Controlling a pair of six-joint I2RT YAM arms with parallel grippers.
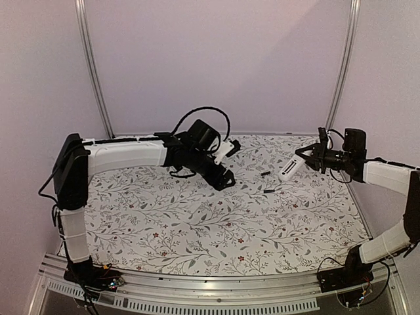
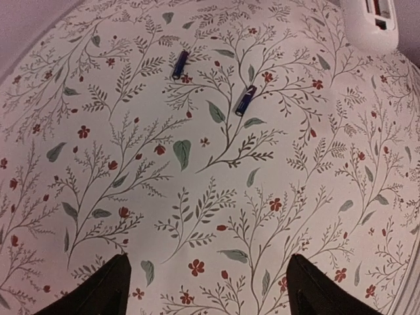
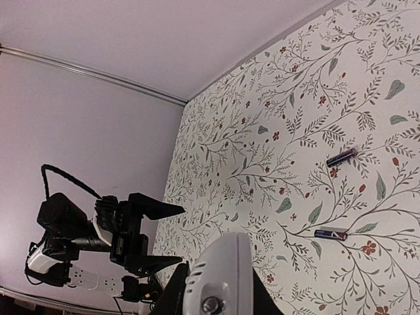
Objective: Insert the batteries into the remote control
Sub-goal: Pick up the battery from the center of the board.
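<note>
My right gripper (image 1: 306,157) is shut on the white remote control (image 1: 289,168) and holds it tilted above the mat at the right. In the right wrist view the remote's rounded end (image 3: 220,272) sits between my fingers. Two dark batteries (image 1: 264,174) (image 1: 269,191) lie loose on the mat just left of the remote. They also show in the left wrist view (image 2: 180,63) (image 2: 245,100) and in the right wrist view (image 3: 342,157) (image 3: 330,233). My left gripper (image 1: 224,178) is open and empty over the mat's middle, short of the batteries, with its fingertips (image 2: 105,289) wide apart.
A floral mat (image 1: 197,223) covers the table. Pale walls and two metal frame posts (image 1: 95,72) stand at the back. The left arm's cable (image 1: 197,115) loops above its wrist.
</note>
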